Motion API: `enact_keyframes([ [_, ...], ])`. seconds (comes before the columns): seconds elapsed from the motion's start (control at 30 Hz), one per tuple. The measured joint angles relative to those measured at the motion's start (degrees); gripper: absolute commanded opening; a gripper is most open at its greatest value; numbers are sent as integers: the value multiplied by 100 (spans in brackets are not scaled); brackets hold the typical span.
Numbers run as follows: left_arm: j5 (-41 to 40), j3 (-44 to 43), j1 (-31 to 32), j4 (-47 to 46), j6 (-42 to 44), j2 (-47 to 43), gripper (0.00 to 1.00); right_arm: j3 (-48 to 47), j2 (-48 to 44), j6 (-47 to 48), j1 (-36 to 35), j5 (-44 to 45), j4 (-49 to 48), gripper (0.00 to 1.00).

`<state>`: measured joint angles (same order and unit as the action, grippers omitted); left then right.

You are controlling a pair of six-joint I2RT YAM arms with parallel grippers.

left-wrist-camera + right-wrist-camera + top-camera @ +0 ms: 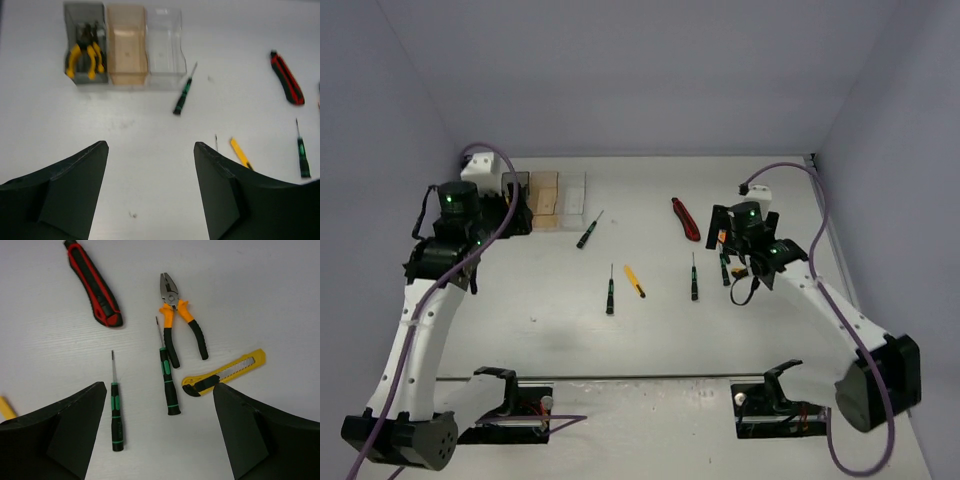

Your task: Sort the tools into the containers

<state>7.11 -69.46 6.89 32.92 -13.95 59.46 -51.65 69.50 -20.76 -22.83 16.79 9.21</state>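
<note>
Three containers stand in a row at the back left: a smoky dark bin holding yellow-handled pliers, an amber bin and a clear bin. My left gripper hangs open above bare table in front of them, holding nothing. My right gripper is open above a cluster of tools: orange-handled pliers, two black-and-green screwdrivers, a yellow utility knife and a red-handled knife. Nothing lies between its fingers.
More tools lie on the table's middle: a screwdriver near the clear bin, another screwdriver and a small yellow knife. A white block sits on my left arm. Walls close in the left, back and right.
</note>
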Motion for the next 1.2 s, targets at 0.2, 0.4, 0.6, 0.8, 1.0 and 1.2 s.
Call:
enact_keyframes([
  [0.2, 350, 1577, 139, -144, -8, -341, 66, -3, 1070, 195, 861, -249, -533, 53],
  [0.4, 169, 2018, 142, -213, 23, -995, 66, -114, 1862, 557, 1226, -454, -1099, 36],
  [0.6, 184, 2018, 143, -327, 23, -1023, 66, -202, 2798, 854, 1332, -852, -1389, 36],
  [0.8, 203, 2018, 142, -327, 21, -928, 66, -202, 2940, 1003, 1692, -1233, -1560, 32],
  [1.0, 275, 2018, 141, -325, 21, -794, 66, -207, 3087, 1057, 1868, -1667, -1729, 33],
  [1.2, 334, 2018, 141, -328, 21, -687, 66, -252, 3241, 1164, 1862, -1921, -1885, 19],
])
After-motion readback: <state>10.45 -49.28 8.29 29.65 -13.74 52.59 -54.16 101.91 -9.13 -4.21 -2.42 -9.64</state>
